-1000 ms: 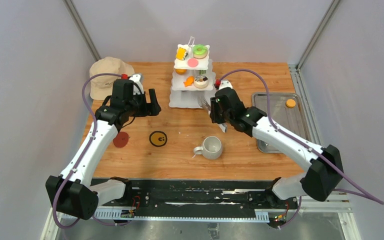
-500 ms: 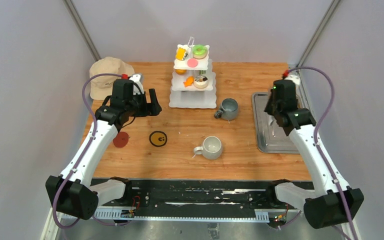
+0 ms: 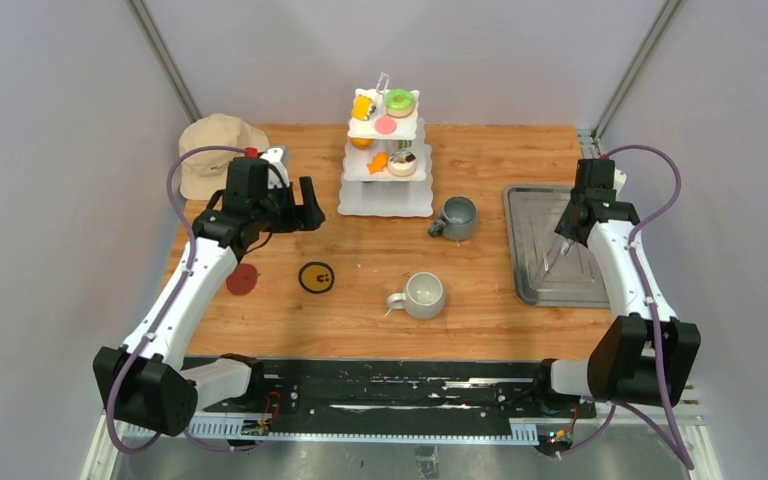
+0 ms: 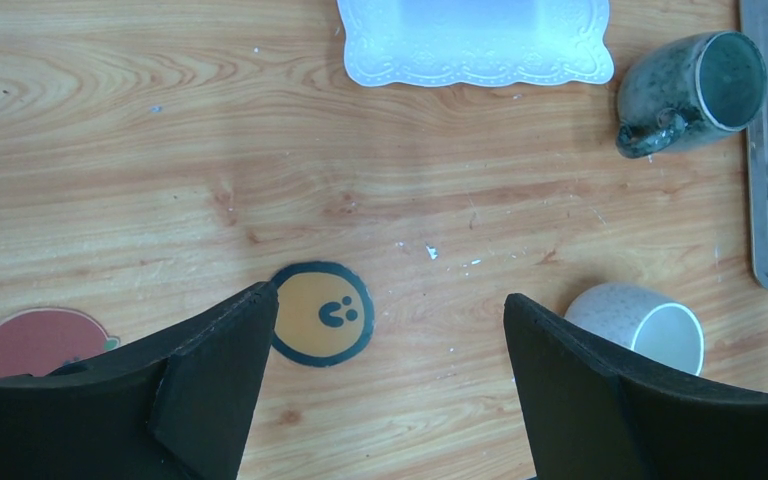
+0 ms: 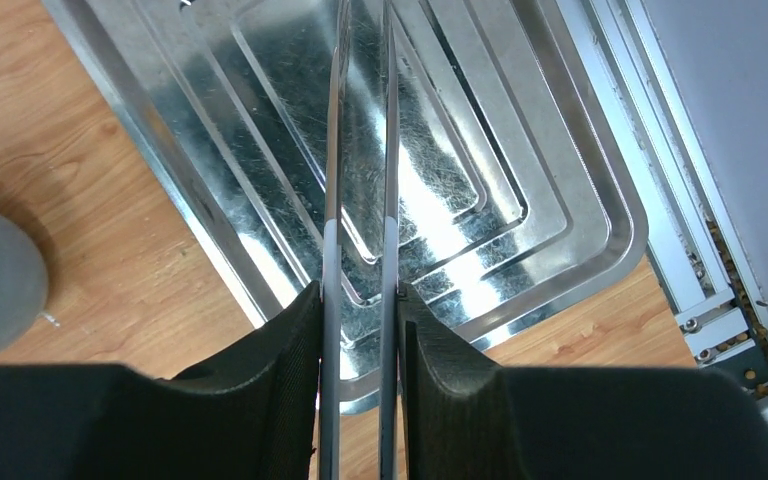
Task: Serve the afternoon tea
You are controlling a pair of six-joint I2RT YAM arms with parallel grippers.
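On the desk [image 3: 480, 270] the white stand [image 3: 385, 205] with cakes [image 3: 400, 101] sits at the back, a dark mug [image 3: 457, 217] and a pale mug [image 3: 424, 295] sit near it, the left hand [image 4: 390, 310] hangs open, and the right hand [image 5: 360, 300] squeezes tongs [image 5: 332, 150] over the tray [image 5: 520, 150].

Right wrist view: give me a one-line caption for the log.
Right gripper clamps thin metal tongs, their blades extending over the ribbed steel tray.

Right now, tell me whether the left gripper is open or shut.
Open. The left gripper shows its jaws wide apart, nothing between them.
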